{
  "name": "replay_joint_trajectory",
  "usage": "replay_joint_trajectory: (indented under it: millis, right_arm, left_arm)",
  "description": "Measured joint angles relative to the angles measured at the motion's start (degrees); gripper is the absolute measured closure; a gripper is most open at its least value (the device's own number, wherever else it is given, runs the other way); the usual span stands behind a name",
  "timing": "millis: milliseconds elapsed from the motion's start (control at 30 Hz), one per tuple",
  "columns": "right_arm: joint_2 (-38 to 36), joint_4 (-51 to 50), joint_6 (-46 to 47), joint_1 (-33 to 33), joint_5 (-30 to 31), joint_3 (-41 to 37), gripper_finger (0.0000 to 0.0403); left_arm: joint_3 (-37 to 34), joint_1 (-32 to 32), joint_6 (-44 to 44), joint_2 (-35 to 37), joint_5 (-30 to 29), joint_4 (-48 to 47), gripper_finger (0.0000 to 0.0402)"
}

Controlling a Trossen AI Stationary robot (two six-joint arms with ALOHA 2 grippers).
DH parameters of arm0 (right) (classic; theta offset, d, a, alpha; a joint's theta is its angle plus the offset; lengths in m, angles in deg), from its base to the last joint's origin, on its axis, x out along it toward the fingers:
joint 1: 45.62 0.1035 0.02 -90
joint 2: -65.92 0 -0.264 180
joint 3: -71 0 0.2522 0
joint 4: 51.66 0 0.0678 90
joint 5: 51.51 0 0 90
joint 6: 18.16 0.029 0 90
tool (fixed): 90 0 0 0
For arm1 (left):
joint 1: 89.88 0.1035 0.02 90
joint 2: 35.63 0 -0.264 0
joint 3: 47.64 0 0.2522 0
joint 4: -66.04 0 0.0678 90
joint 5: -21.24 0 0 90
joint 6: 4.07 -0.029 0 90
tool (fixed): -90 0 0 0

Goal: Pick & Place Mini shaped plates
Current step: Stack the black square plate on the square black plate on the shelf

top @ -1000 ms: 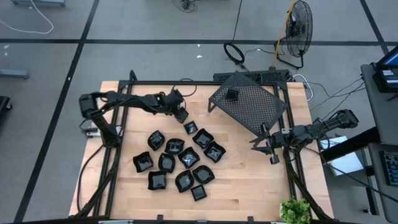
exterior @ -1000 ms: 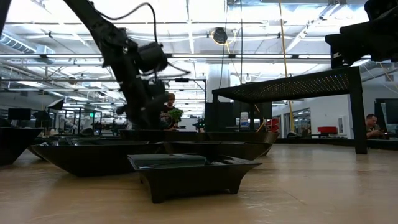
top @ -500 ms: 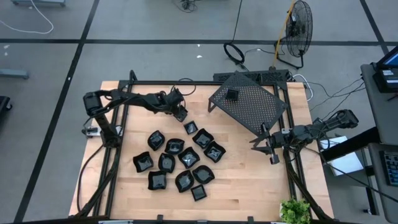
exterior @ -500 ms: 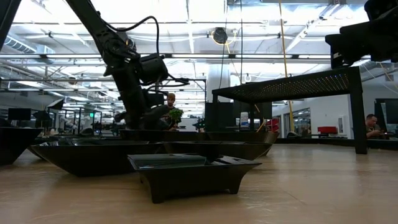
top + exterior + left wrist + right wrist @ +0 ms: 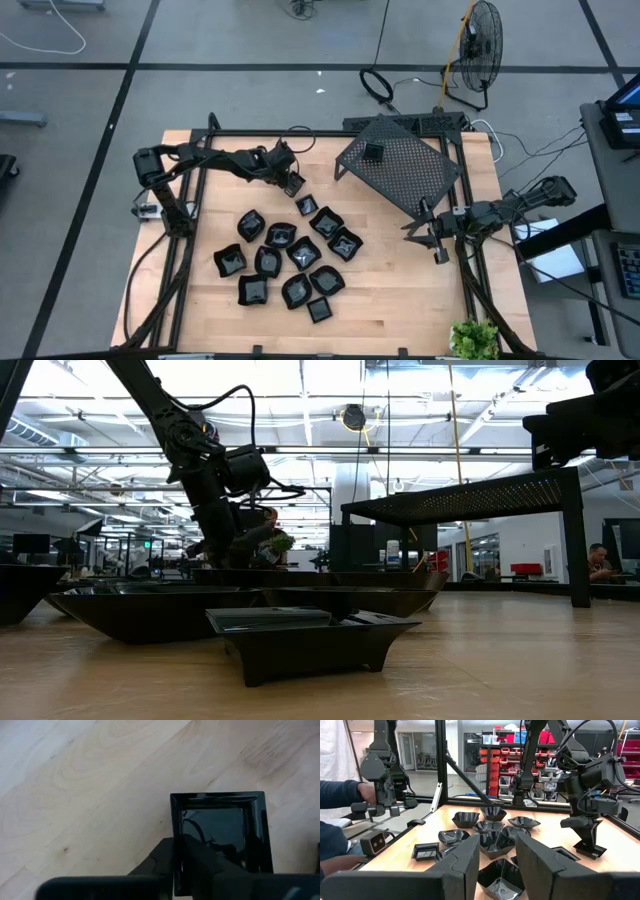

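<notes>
A small square plate (image 5: 294,184) sits on the wooden table (image 5: 400,290) apart from the cluster of mini shaped plates (image 5: 288,256) (all of them empty). The left gripper (image 5: 290,180) is clenched on this square plate's rim (image 5: 176,845). One more small plate (image 5: 372,152) rests atop the perforated rack (image 5: 400,172). The right gripper (image 5: 428,226) hangs beside the rack, fingers apart, holding nothing.

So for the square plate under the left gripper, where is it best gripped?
On a raised side rim, coming straight down from above. The square plate lies flat on the wooden table, so only its thin upright rim gives the fingers something to pinch. The left gripper is already on it that way, jaws astride one rim, apart from the other plates.
</notes>
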Motion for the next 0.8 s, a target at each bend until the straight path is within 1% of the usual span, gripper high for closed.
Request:
replay_joint_trajectory:
  millis: [67, 100, 233, 400, 567, 600, 700, 767, 800]
  right_arm:
    - [0.0, 0.0, 0.01, -0.01, -0.02, 0.02, 0.0289]
    - [0.0, 0.0, -0.01, -0.01, 0.0, 0.02, 0.0289]
    - [-0.01, 0.0, -0.01, 0.01, 0.0, 0.01, 0.0289]
    - [-0.01, 0.01, 0.0, 0.0, 0.0, 0.01, 0.0289]
    - [-0.02, 0.0, 0.01, 0.01, 0.0, 0.01, 0.0289]
    - [0.0, 0.0, -0.01, -0.01, 0.0, 0.02, 0.0289]
    - [0.0, 0.0, -0.01, -0.01, 0.0, 0.02, 0.0289]
    - [0.0, 0.0, 0.0, -0.01, 0.0, 0.01, 0.0289]
    - [0.0, 0.02, -0.01, 0.0, 0.0, 0.02, 0.0289]
  left_arm:
    - [0.0, 0.0, 0.03, 0.06, 0.19, 0.11, 0.0391]
    - [0.02, 0.0, 0.05, 0.24, 0.19, 0.04, 0.0394]
    - [0.04, -0.11, 0.09, 1.98, 0.11, -0.35, 0.0383]
    - [0.07, -0.17, 1.19, 7.75, -0.03, -0.2, 0.0396]
    - [0.04, -0.95, 4.63, 14.79, -0.43, 1.75, 0.0388]
    - [0.04, -1.37, 5.46, 16.01, -0.44, 2.84, 0.0389]
    - [0.05, -2.71, 8.34, 18.71, -0.35, 10.81, 0.0397]
    - [0.07, -3.48, 9.89, 19.44, 0.69, 19.35, 0.0394]
    - [0.25, -3.67, 10.23, 19.52, 2.35, 23.53, 0.0392]
